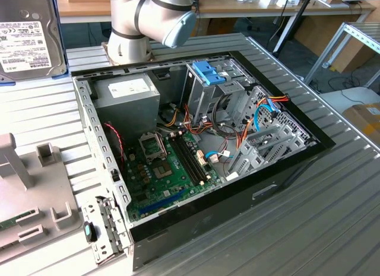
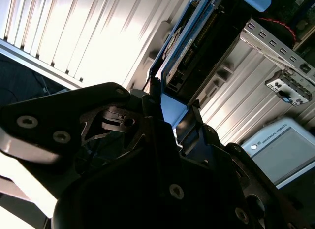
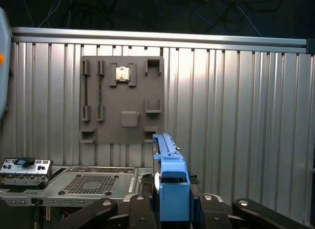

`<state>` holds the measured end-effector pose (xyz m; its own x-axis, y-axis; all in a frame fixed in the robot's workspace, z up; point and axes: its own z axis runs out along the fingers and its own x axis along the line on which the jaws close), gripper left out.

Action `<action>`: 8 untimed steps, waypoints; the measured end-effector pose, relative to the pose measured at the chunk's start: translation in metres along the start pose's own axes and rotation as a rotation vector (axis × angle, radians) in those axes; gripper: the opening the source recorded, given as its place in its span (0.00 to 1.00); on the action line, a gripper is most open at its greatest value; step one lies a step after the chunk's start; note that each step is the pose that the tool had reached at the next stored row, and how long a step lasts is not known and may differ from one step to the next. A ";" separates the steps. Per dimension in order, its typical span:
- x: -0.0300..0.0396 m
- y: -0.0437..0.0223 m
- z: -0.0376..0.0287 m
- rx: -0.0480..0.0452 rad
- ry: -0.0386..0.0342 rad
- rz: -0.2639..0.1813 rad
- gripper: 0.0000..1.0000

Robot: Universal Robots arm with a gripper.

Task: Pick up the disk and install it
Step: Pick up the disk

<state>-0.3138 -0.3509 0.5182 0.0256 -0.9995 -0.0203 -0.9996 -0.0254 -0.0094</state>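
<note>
The disk [image 1: 27, 35], a silver-grey drive with a white label in a blue carrier frame, hangs high at the exterior view's left, well above the table. In the first wrist view the disk [image 3: 170, 189] stands edge-on, its blue frame rising between my black fingers [image 3: 211, 202]. My gripper [image 2: 170, 108] is shut on the disk [image 2: 194, 47], which sticks out past the fingertips in the second wrist view. The open computer case [image 1: 89, 119] lies on the table in the exterior view's middle, and the disk is up and to the left of it.
Inside the case are a motherboard [image 1: 163, 169], a power supply [image 1: 127, 92] and a silver drive cage with a blue latch [image 1: 209, 74]. A grey fixture plate [image 3: 123, 101] lies on the ribbed table. The arm's base [image 1: 127, 27] stands behind the case.
</note>
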 end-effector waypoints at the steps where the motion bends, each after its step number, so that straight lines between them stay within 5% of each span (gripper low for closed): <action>1: 0.0000 -0.0007 0.0000 0.0000 0.0000 0.000 0.37; 3: -0.0001 -0.0024 0.0000 0.0000 0.0000 0.000 0.37; 6: -0.0013 -0.0220 0.0002 0.0000 0.0000 0.000 0.37; 8: -0.0016 -0.0273 0.0003 0.0000 0.0000 0.000 0.37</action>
<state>-0.2865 -0.3486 0.5182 0.0257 -0.9995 -0.0203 -0.9996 -0.0255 -0.0094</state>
